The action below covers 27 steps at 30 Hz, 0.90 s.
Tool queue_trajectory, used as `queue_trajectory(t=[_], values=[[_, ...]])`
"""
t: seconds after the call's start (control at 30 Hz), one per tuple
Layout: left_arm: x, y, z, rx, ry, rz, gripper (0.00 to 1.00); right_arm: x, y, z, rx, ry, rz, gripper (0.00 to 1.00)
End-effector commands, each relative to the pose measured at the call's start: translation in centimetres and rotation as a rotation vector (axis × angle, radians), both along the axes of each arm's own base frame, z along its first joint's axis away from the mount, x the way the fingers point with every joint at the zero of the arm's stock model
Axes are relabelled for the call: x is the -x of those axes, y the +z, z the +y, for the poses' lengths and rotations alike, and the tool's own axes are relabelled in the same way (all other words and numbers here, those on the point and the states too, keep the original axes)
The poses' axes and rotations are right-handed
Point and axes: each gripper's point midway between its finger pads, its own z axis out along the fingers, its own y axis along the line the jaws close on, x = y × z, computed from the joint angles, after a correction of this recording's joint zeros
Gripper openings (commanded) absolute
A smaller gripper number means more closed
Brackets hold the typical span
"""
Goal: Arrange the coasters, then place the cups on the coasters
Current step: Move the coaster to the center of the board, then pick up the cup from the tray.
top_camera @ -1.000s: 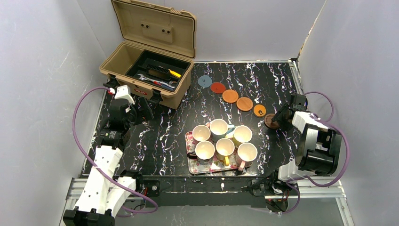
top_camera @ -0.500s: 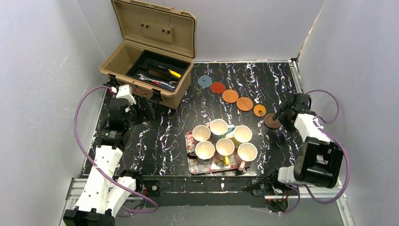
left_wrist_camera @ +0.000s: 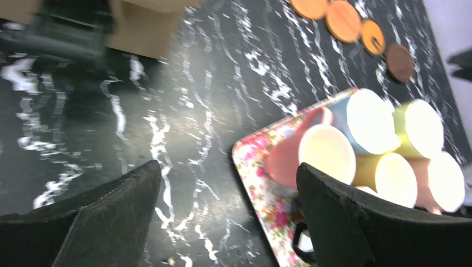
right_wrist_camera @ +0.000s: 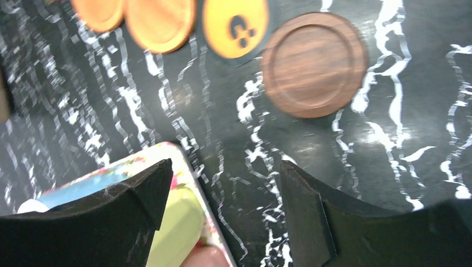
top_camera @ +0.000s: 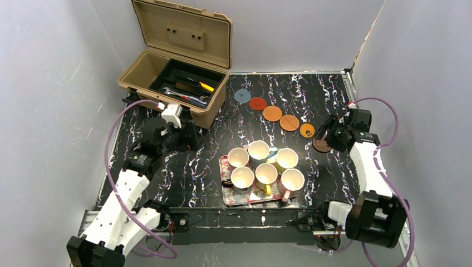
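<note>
While your right gripper (right_wrist_camera: 225,167) hung with its two black fingers spread apart and nothing between them, the dark brown round wooden coaster (right_wrist_camera: 314,64) lay flat on the black white-veined tabletop (right_wrist_camera: 389,144) just beyond the fingertips, untouched. Beside it in your wrist view lay the yellow-orange disc with black marks (right_wrist_camera: 235,25), then two orange discs (right_wrist_camera: 160,22). From above, these joined a red disc (top_camera: 257,103) and a blue-grey disc (top_camera: 242,95) in one diagonal row of six, running from the far middle of the table toward its right side, each just beside the next.

Your left gripper (left_wrist_camera: 228,169) likewise stood wide, with only empty space between its fingers, over bare tabletop to the left of the rectangular floral tray (left_wrist_camera: 259,189). The six handled ceramic cups (top_camera: 266,167), cream-white inside, stood upright and packed together on that tray at the near middle of the table, so none sat on a coaster. Your left wrist view showed pink, blue and yellow outsides among them. At the far left corner the tan plastic toolbox (top_camera: 167,72) stood with its lid raised and tools lying in its black insert.
</note>
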Motion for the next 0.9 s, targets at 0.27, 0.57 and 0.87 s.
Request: queue_trajectory(t=[0.27,0.57,0.87], values=[[4.8,-4.8,-7.9,0.154,-0.126,0.243,0.85,2.5,7.4,10.3,-0.089,0.425,-0.196,0.84],[4.5,-8.2,-11.3,0.077,-0.094,0.344,0.72,5.2,7.6,11.8,-0.099,0.481,-0.205,0.82],[3.1,-9.4,-12.4,0.069,-0.006,0.381,0.68,7.1,8.1,11.0,-0.048,0.503,-0.223,0.82]])
